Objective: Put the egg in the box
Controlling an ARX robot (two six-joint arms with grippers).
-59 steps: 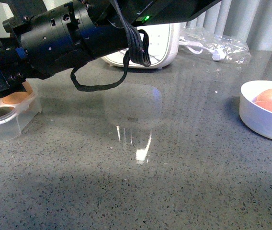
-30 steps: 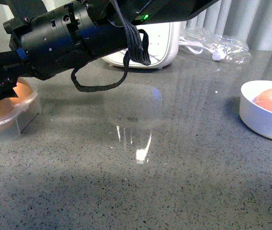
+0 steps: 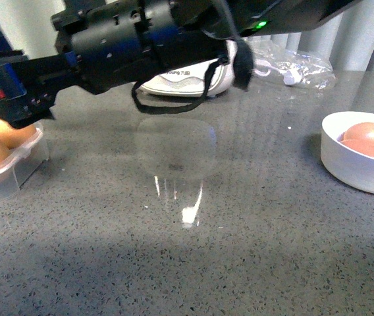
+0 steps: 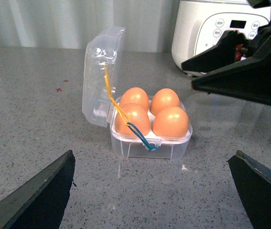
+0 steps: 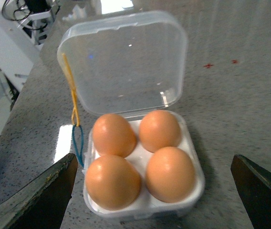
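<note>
A grey speckled tabletop [image 3: 240,250] carries a clear plastic box [image 4: 150,138] with its lid [image 4: 99,76] hinged up and open. All four cups are filled with orange-brown eggs, so the egg [image 5: 112,182] lies inside the box, though it cannot be told from its three neighbours. In the front view the right arm reaches across from the right side, and the right pincer [image 3: 9,99] hangs above the box's inner edge, close to the eggs but not touching them. Only a corner of the box and three eggs show at the left edge of that view. The right wrist view looks down into the box: two dark fingers [image 5: 35,200] stand far apart at either side, released, with nothing gripped between them. The left wrist view faces the box from the front. The left pincer [image 4: 151,156] is likewise spread wide and empty, well short of the box, which sits between its fingers. That view also shows the right pincer as a black wedge beside the box, apart from it, and a white cooker [image 4: 212,33] behind. It also shows most clearly a yellow and blue string [image 4: 114,102] running from the lid down to the front of the box. Only the front view shows a white bowl [image 3: 351,168] at the far right, well apart from the box, holding more eggs [image 3: 368,135].
</note>
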